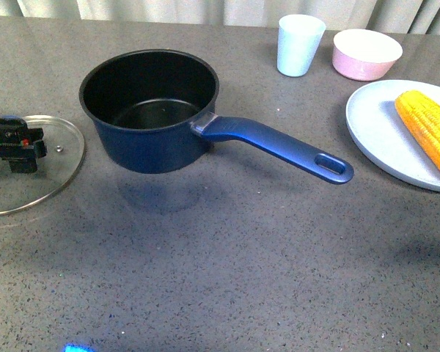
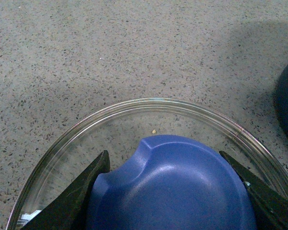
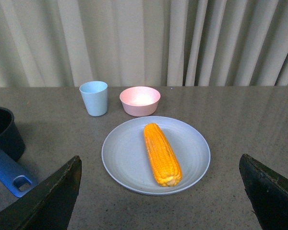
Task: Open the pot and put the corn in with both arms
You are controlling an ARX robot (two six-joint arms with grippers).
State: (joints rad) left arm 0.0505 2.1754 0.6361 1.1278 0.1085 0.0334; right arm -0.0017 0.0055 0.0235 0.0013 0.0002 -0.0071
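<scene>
Pot (image 1: 148, 150) is seen uncovered on the counter (image 1: 242, 257), centre-left in front view. Its long blue handle (image 1: 279, 143) is pointed to the robot's right & a bit toward it. Glass lid (image 1: 59, 176) is laid flat on the counter just left of the pot, w/ a small gap between. L gripper (image 1: 15, 147) is set over the lid's blue knob (image 2: 173, 187), fingers (image 2: 81, 191) pressed against both sides of it, i.e. closed on the knob. Corn (image 1: 429, 128) is laid on a pale blue plate (image 1: 381, 128) at far right, well apart from the pot. R gripper (image 3: 159, 160) is held wide open, w/ plate & corn framed between its fingers (image 3: 48, 201) in the wrist view. Light blue cup (image 1: 299, 45) & pink bowl (image 1: 367, 53) are stood side by side behind the plate.
</scene>
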